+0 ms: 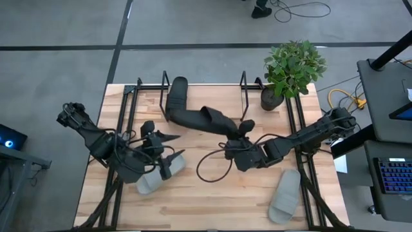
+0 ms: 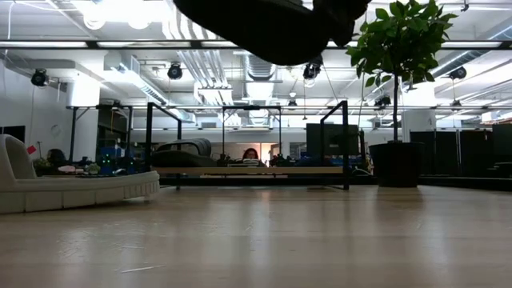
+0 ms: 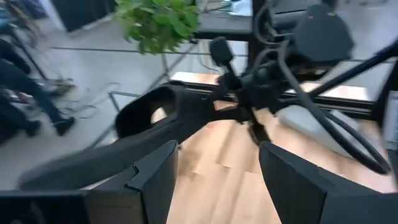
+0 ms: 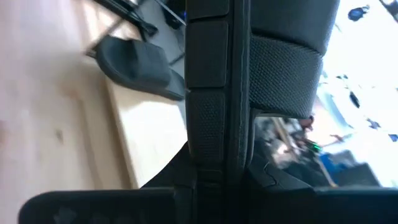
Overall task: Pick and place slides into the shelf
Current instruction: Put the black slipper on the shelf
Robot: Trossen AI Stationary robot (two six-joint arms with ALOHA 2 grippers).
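Note:
A black slide [image 1: 205,118] hangs above the table's middle with my right gripper [image 1: 241,131] shut on it; in the low view it shows at the top [image 2: 264,24]. A second black slide [image 1: 176,96] lies on the shelf [image 1: 212,86] at the far edge, by the left upright loop. One light grey slide [image 1: 156,178] lies under my left arm, another [image 1: 285,194] near the front right. My left gripper [image 1: 170,149] stands open left of the held slide, its fingers [image 3: 155,180] apart with nothing between them. My right gripper pinches the black slide's right-hand end [image 1: 233,127] between its two fingers, coming roughly level from the table's right. The slide's dark textured surface [image 4: 286,68] lies right against the fingers [image 4: 205,93]. The slide is lifted clear of the table and reaches left from the grip.
A potted plant [image 1: 293,67] stands at the shelf's far right corner. Black arm frames run along both table sides. A cable loop [image 1: 209,167] hangs below my right arm. People and furniture show in the room beyond the table.

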